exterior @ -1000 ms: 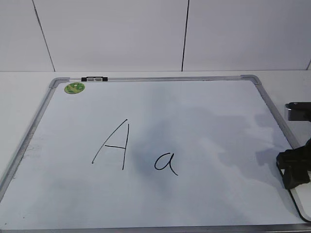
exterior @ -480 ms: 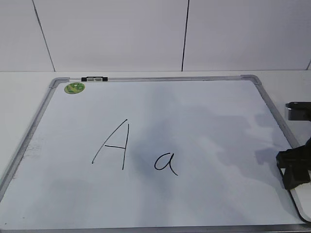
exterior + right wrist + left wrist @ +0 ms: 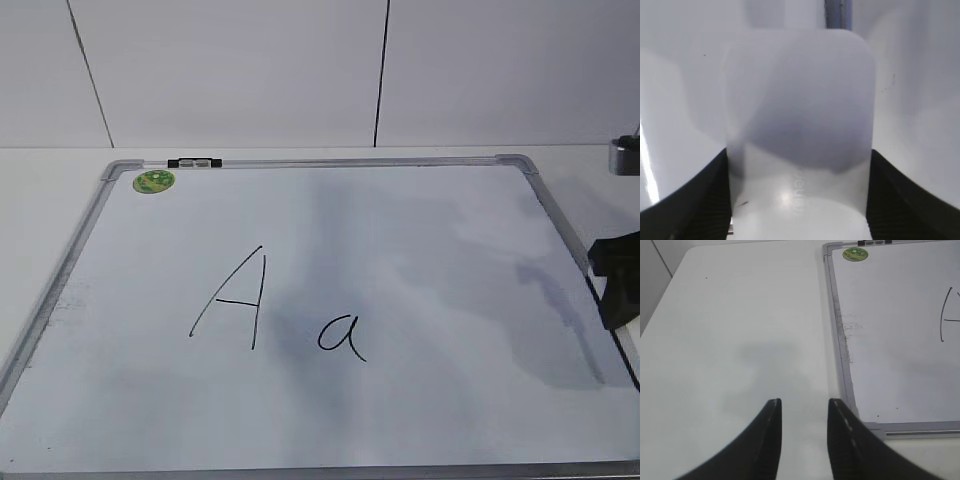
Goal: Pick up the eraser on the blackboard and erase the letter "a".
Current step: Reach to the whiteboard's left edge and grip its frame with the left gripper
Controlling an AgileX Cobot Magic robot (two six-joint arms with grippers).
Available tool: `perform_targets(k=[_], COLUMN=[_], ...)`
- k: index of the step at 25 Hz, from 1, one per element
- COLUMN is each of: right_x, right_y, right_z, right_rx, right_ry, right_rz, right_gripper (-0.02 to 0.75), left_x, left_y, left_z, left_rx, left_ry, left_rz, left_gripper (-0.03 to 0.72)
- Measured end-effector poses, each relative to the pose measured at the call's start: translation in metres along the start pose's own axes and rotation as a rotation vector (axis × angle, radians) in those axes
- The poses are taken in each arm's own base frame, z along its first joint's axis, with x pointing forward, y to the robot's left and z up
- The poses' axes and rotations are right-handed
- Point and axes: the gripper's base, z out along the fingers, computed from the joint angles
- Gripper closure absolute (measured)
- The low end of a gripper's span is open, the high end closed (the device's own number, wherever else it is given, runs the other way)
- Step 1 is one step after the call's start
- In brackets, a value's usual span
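Already our right gripper (image 3: 799,200) clamps the eraser (image 3: 799,125) at the blackboard's (image 3: 100,205) right edge; the letter "a" (image 3: 341,335) lies well to its left. Our left gripper (image 3: 804,410) hangs open, off-board.

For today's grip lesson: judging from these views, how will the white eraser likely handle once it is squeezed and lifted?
The eraser looks like a rigid rounded block, so it should probably stay stiff between the right pincer fingers. Its glossy top hints at smooth, possibly slippery plastic. Broad and flat, it seems unlikely to roll if put down.
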Motion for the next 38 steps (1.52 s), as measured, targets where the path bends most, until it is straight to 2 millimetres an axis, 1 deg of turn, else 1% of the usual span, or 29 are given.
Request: perform_targets(k=[2, 4, 7, 10, 15, 23, 30, 32, 35, 38], right_x=[0.0, 0.002, 0.002, 0.004, 0.009, 0.016, 0.018, 0.019, 0.019, 0.019], right_y=[0.0, 0.005, 0.021, 0.036, 0.052, 0.068, 0.07, 0.069, 0.069, 0.069], right_z=[-0.01, -0.021, -0.034, -0.041, -0.044, -0.046, -0.046, -0.046, -0.046, -0.046], right_rx=[-0.001, 0.0, -0.007, -0.018, -0.028, -0.04, -0.032, -0.031, -0.03, -0.03], right_ry=[-0.006, -0.009, -0.028, -0.039, -0.041, -0.044, -0.022, -0.02, -0.018, -0.018], right_rz=[0.0, -0.022, -0.086, -0.145, -0.21, -0.276, -0.288, -0.288, -0.288, -0.289], right_gripper=[0.227, 0.227, 0.227, 0.227, 0.227, 0.227, 0.227, 0.227, 0.227, 0.227], left_x=[0.0, 0.0, 0.0, 0.0, 0.0, 0.0, 0.0, -0.001, -0.012, -0.034], left_y=[0.0, 0.0, 0.0, 0.0, 0.0, 0.0, 0.0, 0.0, 0.001, 0.001], left_z=[0.0, 0.0, 0.0, 0.0, 0.0, 0.0, 0.0, 0.002, 0.009, 0.016], left_rx=[0.0, 0.0, 0.0, 0.0, 0.0, 0.0, 0.0, 0.001, 0.004, 0.02], left_ry=[0.0, 0.0, 0.0, 0.0, 0.0, 0.0, 0.0, 0.019, 0.1, 0.154], left_rz=[0.0, 0.0, 0.0, 0.0, 0.0, 0.0, 0.0, -0.001, -0.003, -0.008], left_gripper=[0.454, 0.454, 0.454, 0.454, 0.453, 0.453, 0.453, 0.443, 0.423, 0.391])
